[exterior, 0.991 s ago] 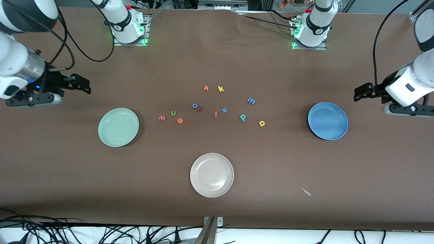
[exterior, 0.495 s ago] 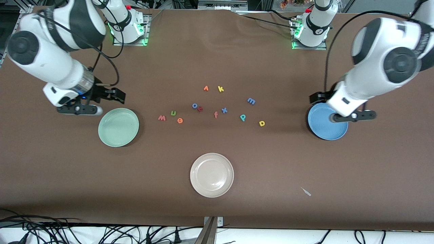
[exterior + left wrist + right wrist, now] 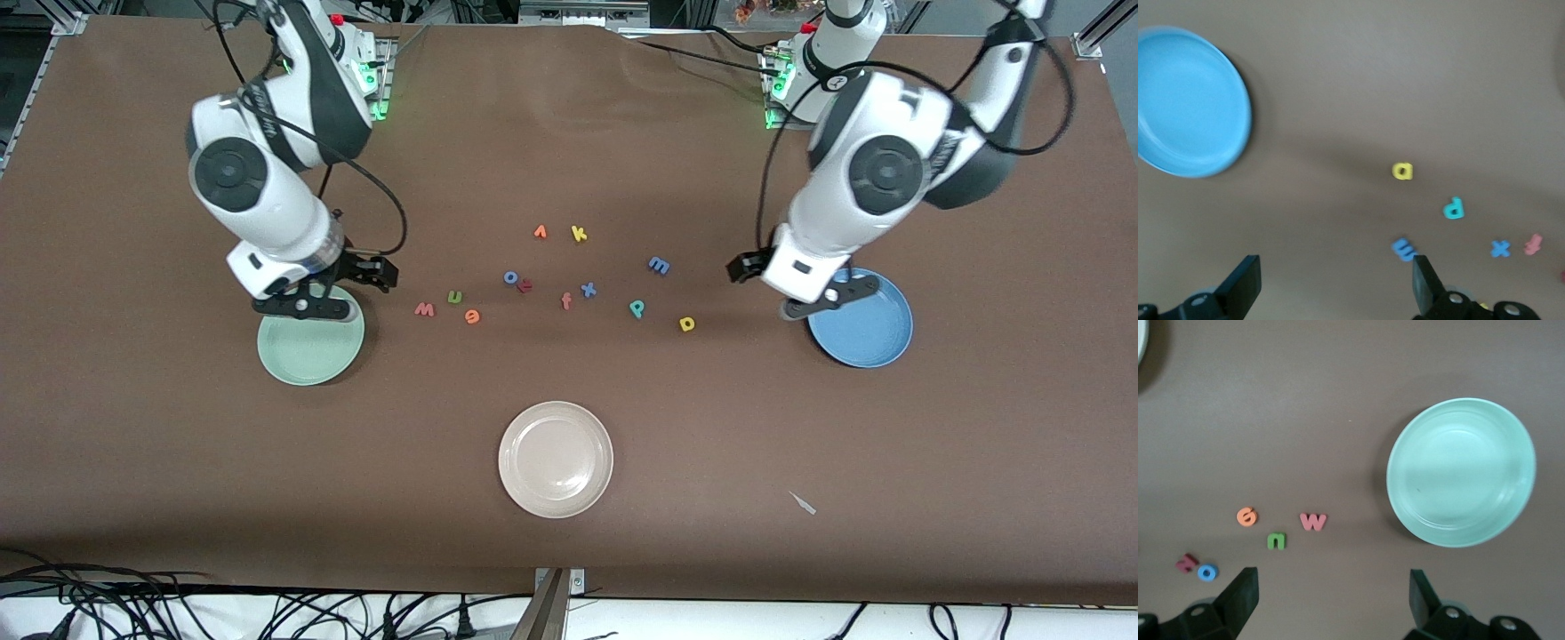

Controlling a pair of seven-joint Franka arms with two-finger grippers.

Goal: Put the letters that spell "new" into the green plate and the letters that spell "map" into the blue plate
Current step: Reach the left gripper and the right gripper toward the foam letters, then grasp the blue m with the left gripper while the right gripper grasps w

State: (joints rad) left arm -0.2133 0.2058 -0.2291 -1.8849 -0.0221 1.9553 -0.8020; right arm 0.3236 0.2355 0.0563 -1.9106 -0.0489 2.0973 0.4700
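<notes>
Nearest the front camera, the cream plate (image 3: 556,459) sits unmoved on the counter (image 3: 178,462). Farther off, the green plate (image 3: 310,346) and blue plate (image 3: 867,327) are both empty. Between them, the w (image 3: 425,309), n (image 3: 454,297), e (image 3: 472,316), p (image 3: 637,308), a (image 3: 686,324) and m (image 3: 659,265) have not shifted. The right end effector (image 3: 378,272) has swung in from the counter's end over the green plate's edge, fingers spread. The left end effector (image 3: 743,267), also spread, has come in beside the blue plate.

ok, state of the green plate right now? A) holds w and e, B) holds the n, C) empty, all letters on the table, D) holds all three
C: the green plate is bare, and the w, n and e lie on the table beside it.
</notes>
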